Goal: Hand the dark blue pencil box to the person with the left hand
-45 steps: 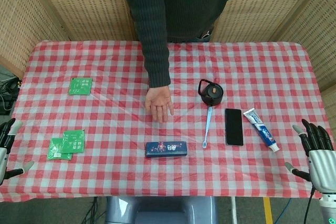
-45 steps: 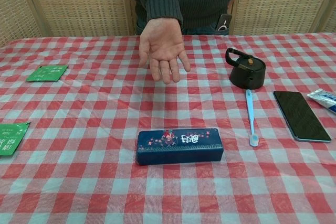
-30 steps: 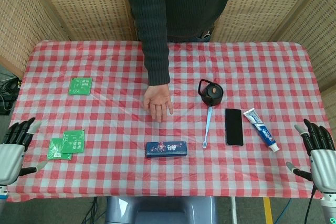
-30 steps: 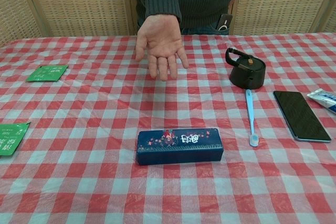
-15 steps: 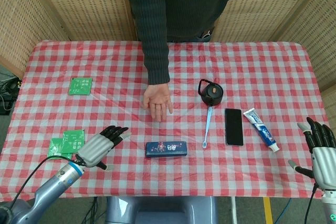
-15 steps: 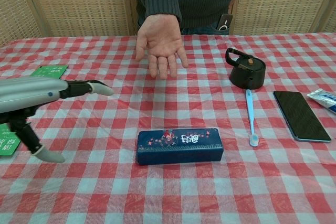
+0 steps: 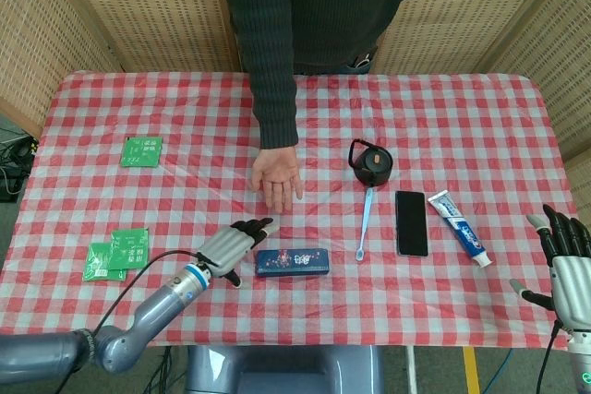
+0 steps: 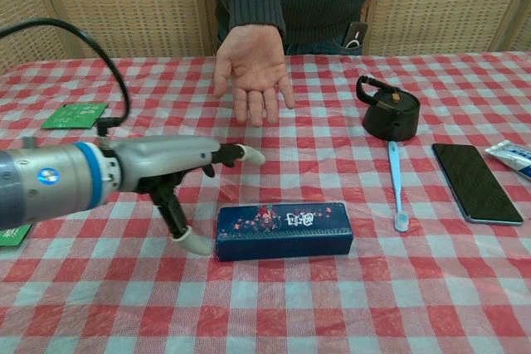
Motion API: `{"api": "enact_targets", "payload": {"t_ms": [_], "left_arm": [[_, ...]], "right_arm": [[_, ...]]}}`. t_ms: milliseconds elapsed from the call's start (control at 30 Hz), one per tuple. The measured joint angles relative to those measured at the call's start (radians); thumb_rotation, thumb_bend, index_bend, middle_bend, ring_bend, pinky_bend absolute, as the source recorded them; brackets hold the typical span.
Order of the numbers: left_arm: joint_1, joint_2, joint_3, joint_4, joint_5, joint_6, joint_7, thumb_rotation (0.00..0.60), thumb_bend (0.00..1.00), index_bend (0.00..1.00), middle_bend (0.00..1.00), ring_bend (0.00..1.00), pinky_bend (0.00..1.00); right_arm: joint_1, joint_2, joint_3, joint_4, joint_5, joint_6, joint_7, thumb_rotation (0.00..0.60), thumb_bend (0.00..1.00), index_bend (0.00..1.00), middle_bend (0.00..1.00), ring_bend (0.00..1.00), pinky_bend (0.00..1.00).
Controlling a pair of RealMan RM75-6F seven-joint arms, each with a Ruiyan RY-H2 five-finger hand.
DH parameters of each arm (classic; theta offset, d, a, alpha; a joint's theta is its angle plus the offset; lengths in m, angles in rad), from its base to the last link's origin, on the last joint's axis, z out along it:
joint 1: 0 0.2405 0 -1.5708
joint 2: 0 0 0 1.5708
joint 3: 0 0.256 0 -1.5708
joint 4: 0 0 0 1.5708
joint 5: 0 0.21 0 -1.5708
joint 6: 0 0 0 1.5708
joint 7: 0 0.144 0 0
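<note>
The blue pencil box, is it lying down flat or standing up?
Lying flat. The dark blue pencil box rests lengthwise on the checkered tablecloth, its flowered top facing up.

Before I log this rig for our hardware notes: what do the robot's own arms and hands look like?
The left hand has a silver-grey shell, black fingers with pale tips, and a blue band at the wrist of a grey arm. A black cable loops along it. The right hand has the same grey shell, black fingers and pale tips.

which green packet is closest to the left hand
The overlapping pair of green packets near the table's front-left edge is closest to the left hand; the single green packet lies farther back.
</note>
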Motion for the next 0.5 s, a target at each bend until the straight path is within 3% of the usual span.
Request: {"api": "enact_targets", "payload": {"t_ms": [233, 400, 500], "left_arm": [[-0.146, -0.168, 0.003, 0.102, -0.204, 0.068, 0.155, 0.600, 0.02, 0.16, 0.11, 0.22, 0.30], [-0.171, -0.235, 0.018, 0.149, -0.216, 0.144, 0.186, 0.600, 0.08, 0.42, 0.35, 0.44, 0.46], [-0.174, -0.273, 0.027, 0.183, -0.189, 0.199, 0.194, 0.600, 0.12, 0.51, 0.42, 0.50, 0.50]], "right_arm": [[0.000, 0.007, 0.005, 0.006, 0.013, -0.006, 0.021, 0.600, 0.00, 0.14, 0.00, 0.00, 0.00], [-0.001, 0.014, 0.009, 0.009, 0.021, -0.006, 0.042, 0.600, 0.00, 0.14, 0.00, 0.00, 0.00], [-0.003, 0.018, 0.011, 0.010, 0.024, -0.004, 0.056, 0.600, 0.00, 0.14, 0.00, 0.00, 0.00]]}}
